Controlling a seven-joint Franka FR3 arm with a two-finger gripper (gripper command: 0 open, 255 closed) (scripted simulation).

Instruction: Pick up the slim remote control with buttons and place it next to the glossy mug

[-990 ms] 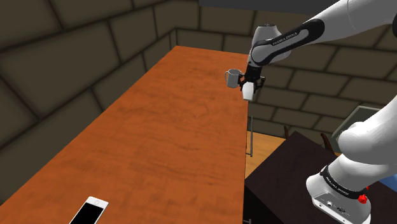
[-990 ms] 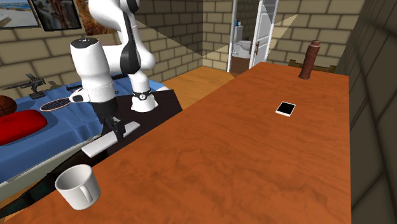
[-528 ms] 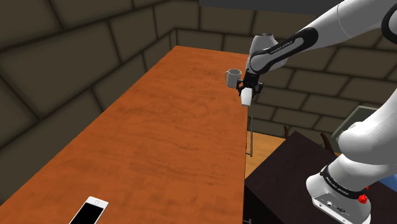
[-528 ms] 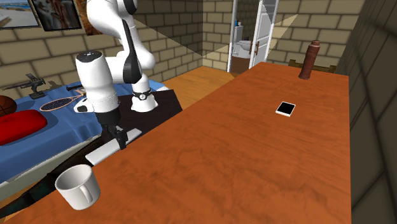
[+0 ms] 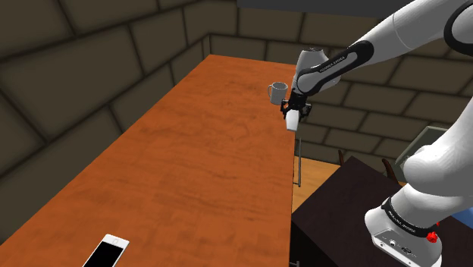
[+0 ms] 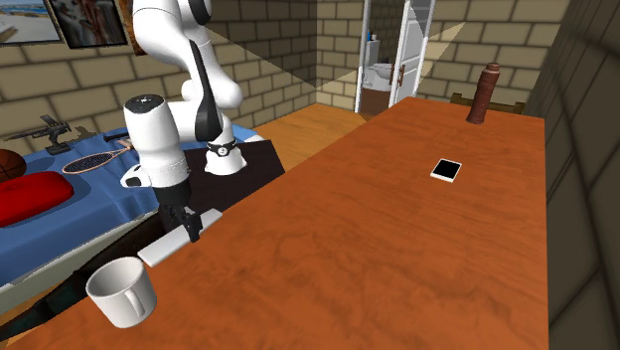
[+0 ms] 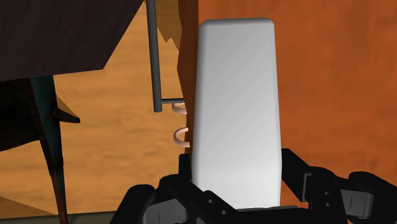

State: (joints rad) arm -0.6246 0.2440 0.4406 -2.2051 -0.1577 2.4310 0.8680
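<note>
Gripper (image 7: 236, 188) is pinching the remote (image 7: 236, 108) by one end, with a finger clamped on each long side. In the upper right of the shoulder view the remote hangs at the table (image 5: 189, 152) edge, near the mug (image 5: 277, 92). Likely risk: it straddles the edge, so letting go here could tip it to the floor. A low inward swing could clip the mug. The remote is a plain white slim slab with rounded corners and no buttons visible.
</note>
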